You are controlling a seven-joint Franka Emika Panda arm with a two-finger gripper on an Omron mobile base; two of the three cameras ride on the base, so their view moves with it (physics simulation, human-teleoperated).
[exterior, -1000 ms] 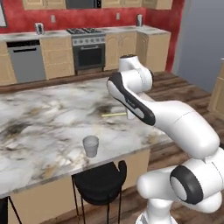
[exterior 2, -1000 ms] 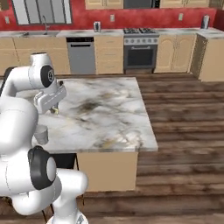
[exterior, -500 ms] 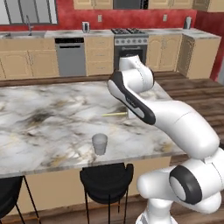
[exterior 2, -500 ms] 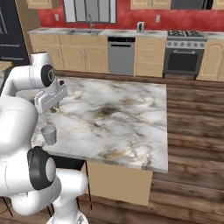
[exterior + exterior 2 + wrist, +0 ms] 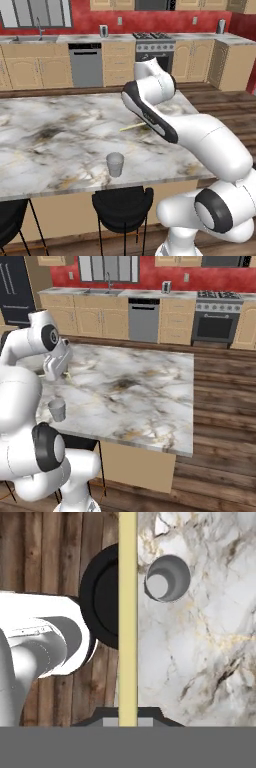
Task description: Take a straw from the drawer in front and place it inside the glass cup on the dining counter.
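Squarely in gripper (image 5: 128, 719): straw (image 5: 128, 612).

base driven along dining counter (image 5: 60, 145), glass cup (image 5: 115, 164) shifted rightward in left view

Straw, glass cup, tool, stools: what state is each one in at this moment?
Straw: clamped in the tool, lying level above the dining counter.
Glass cup: upright on the counter near its edge, nothing inside.
Tool: shut on the straw.
Black stool: tucked under the counter edge.
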